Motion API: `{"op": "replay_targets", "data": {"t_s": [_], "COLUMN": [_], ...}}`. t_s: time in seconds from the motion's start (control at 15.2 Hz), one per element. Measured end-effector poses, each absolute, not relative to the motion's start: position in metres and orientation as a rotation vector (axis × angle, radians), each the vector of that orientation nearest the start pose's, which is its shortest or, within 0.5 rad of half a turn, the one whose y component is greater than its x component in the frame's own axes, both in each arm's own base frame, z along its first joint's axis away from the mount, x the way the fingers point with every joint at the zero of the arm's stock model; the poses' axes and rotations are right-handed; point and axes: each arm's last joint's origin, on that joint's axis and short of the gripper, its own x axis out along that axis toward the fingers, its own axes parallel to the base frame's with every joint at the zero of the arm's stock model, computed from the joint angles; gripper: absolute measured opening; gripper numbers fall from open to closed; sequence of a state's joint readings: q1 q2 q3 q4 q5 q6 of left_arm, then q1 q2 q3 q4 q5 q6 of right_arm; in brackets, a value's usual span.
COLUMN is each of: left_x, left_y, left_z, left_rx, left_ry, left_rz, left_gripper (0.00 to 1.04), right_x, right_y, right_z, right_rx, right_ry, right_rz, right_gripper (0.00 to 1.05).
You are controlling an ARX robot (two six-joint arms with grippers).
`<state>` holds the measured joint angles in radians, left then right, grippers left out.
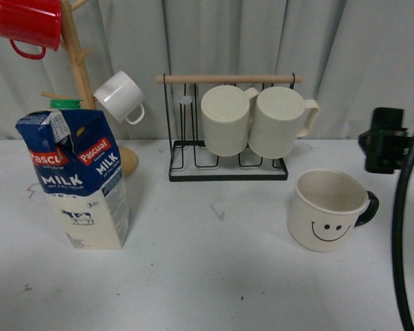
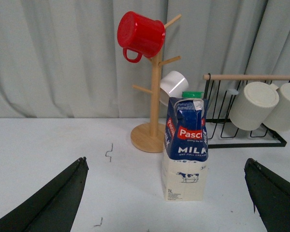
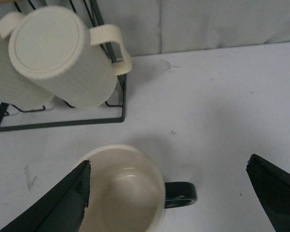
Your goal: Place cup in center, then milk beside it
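The cup, cream-white with a black smiley face and a black handle, stands upright on the table at the right. In the right wrist view the cup lies just below my open right gripper, with its handle between the spread fingers; nothing is held. The milk, a blue and cream carton with a green cap, stands at the left. My open left gripper faces the milk from a distance, fingers wide apart. The center is bare white tabletop.
A wooden mug tree behind the milk carries a red mug and a small white mug. A black wire rack at the back holds two ribbed cream mugs. Part of my right arm shows at the right edge.
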<state>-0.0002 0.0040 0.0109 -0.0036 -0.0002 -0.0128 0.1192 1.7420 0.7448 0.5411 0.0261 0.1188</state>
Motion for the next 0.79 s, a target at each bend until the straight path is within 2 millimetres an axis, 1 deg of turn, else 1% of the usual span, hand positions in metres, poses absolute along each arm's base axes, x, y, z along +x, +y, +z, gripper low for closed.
{"op": "replay_targets", "data": {"t_s": [0.07, 0.13, 0.26, 0.4, 0.59, 0.72, 0.79], "left_x": [0.097, 0.097, 0.097, 0.097, 0.097, 0.097, 0.097], "left_y": [0.000, 0.000, 0.000, 0.000, 0.000, 0.000, 0.000], "left_z": [0.167, 0.167, 0.167, 0.167, 0.167, 0.167, 0.167], "left_rx": [-0.013, -0.013, -0.013, -0.013, -0.013, -0.013, -0.013], "left_ry": [-0.003, -0.003, -0.003, -0.004, -0.003, -0.003, -0.003], "left_rz": [0.000, 0.000, 0.000, 0.000, 0.000, 0.000, 0.000], "left_gripper": [0.98, 0.98, 0.98, 0.98, 0.98, 0.98, 0.98], "right_x": [0.340, 0.348, 0.354, 0.361, 0.373, 0.384, 0.387], "right_y": [0.047, 0.049, 0.049, 0.050, 0.052, 0.054, 0.055], "right_z": [0.142, 0.131, 0.119, 0.117, 0.100, 0.100, 0.101], "right_rx": [0.071, 0.058, 0.046, 0.052, 0.052, 0.025, 0.011], "right_ry": [0.493, 0.563, 0.613, 0.625, 0.703, 0.706, 0.713], "right_rz": [0.074, 0.061, 0.033, 0.041, 0.051, 0.062, 0.066], "right_gripper": [0.98, 0.98, 0.98, 0.98, 0.98, 0.98, 0.90]}}
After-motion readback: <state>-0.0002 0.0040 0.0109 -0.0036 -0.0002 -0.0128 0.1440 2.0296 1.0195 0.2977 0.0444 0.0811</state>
